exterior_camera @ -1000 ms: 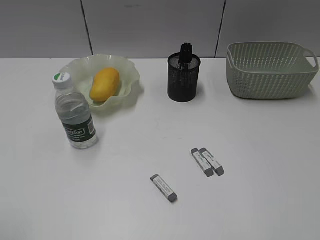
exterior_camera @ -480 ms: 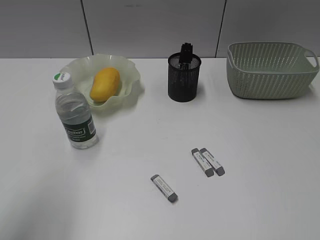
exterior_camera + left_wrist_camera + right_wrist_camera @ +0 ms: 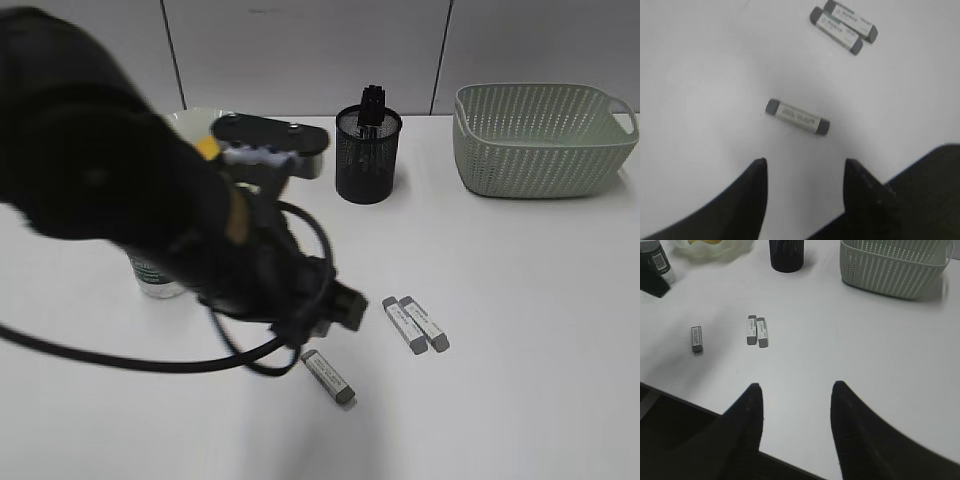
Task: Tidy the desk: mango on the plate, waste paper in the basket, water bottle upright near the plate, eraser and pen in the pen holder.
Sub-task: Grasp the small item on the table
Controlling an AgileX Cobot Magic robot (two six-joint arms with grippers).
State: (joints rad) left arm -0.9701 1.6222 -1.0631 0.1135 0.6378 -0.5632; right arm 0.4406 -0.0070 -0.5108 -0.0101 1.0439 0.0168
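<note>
Exterior view: L arm (image 3: 150,210) blocking plate (image 3: 190,118)

White flat bench (image 3: 520,300) carries: three grey-tipped erasers ahead of left end effector (image 3: 802,170), one (image 3: 797,117) nearest, side-by-side pair (image 3: 844,26) farther; black mesh pen holder (image 3: 368,155); pale green woven basket (image 3: 540,140).

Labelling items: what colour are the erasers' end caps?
Dark grey, on a pale sleeve; the lone eraser shows it best, left wrist view.

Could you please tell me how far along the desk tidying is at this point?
Apparently done: the clear water bottle stands upright by the wavy pale green plate, and something black sticks out of the black mesh pen holder. In hand: the open left gripper hovers near a lone grey eraser. Left: three erasers.
</note>
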